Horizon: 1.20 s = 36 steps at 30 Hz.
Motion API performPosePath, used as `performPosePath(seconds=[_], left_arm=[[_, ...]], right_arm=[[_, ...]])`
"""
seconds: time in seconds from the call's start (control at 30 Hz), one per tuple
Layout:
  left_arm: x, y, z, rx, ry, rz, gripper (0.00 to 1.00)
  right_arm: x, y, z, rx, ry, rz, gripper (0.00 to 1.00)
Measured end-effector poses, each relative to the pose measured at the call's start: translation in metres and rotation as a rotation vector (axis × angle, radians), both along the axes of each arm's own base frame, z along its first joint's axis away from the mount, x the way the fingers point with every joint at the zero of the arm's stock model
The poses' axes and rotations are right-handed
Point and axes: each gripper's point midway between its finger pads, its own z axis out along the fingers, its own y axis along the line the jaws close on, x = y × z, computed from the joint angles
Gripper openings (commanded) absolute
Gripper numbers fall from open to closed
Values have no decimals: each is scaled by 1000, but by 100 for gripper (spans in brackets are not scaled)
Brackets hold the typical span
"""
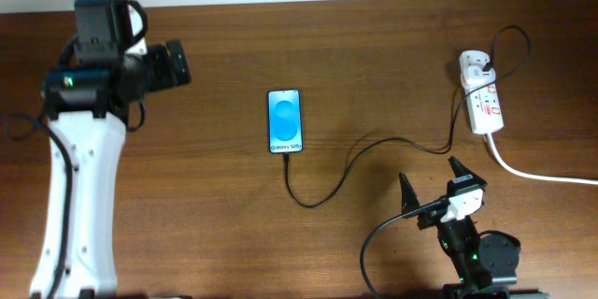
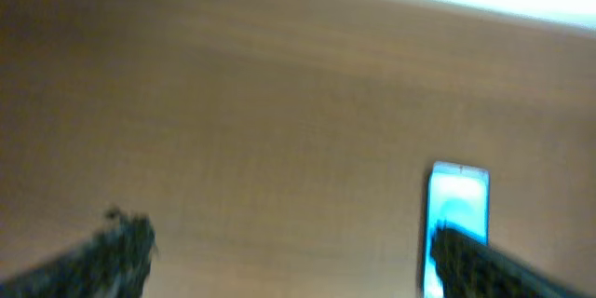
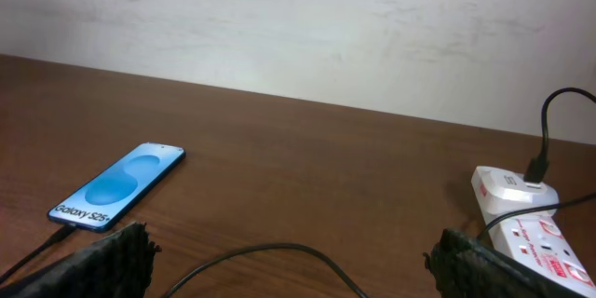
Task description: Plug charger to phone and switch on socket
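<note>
Starting at the right gripper (image 1: 432, 185): spread wide, holding nothing, hovering close to the near edge of the table (image 1: 215, 215), right of the middle. Aimed toward the far edge, with the socket (image 1: 484, 98) ahead, off to the right and well apart.

Over to the left gripper (image 2: 294, 263): likewise parted wide and empty, up toward the far left corner, well apart from everything the task concerns.

Outward next to the charger (image 1: 308, 204): slack on the wood, looping just ahead of the right gripper, then running toward the far right corner and up into the white adapter (image 1: 475, 61) at the far end of the socket. Other end meeting the near short edge of the phone (image 1: 285, 121), flat and face up around the middle of the table, screen lit blue. Going by the right wrist view, plug tip (image 3: 58, 235) apparently seated in the phone, though too small to confirm.

Lastly the socket itself: lying along the right edge near the far right corner, thick white cord (image 1: 542, 176) trailing off toward that edge. Red switch markings visible; impossible to tell whether on or off.

As for progress: plugging-in probably done, nothing in hand, switching on probably left. Likely calls for carrying the right gripper toward the far right corner and pressing one fingertip down on the switch without nudging the adapter.
</note>
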Motion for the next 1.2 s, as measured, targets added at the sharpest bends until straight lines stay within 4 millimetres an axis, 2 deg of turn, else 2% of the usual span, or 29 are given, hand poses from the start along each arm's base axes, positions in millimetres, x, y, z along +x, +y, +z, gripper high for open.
performPosePath(seconds=[0.03,0.1,0.17,0.2,0.27,0.37,0.4,0.5,0.53,0.6,0.7,0.83,0.93,1.03,1.2], left_arm=[[-2,-3,-3,9,-51,-35,99],[-21,-11,-14,39,-107,-123,99],[-50,-14,-31,72,-108,-177,99],[-73,-14,-41,90,-92,-201,99],[-91,-15,-39,107,-119,-215,99],[-122,-17,-24,151,-220,-252,99],[-138,-21,-28,167,-243,-294,100],[-159,-25,-56,175,-260,-336,99],[-166,-25,-71,171,-247,-340,99],[-170,-27,-82,167,-247,-351,99],[-163,-30,-80,173,-325,-362,99],[-170,-33,-88,191,-451,-365,99],[-172,-34,-82,206,-604,-350,99],[-169,-34,-84,213,-713,-334,99],[-167,-34,-99,215,-778,-323,99]], right_arm=[[0,0,0,0,0,-1,98],[0,0,0,0,-2,-2,98],[0,-1,0,0,-1,-4,98],[0,-1,0,0,-2,-5,98],[0,-1,0,0,-2,-4,98],[0,-1,1,0,-2,-4,98],[0,-1,1,-1,-2,-4,98],[0,-1,0,0,-2,-6,98],[0,-1,1,0,-3,-6,98],[0,-1,0,0,-2,-6,98],[0,-1,0,0,-2,-6,98],[0,-1,1,0,-3,-6,98],[0,-1,1,-1,-3,-6,98],[0,-1,1,0,-3,-6,98],[0,-1,1,0,-3,-6,98]])
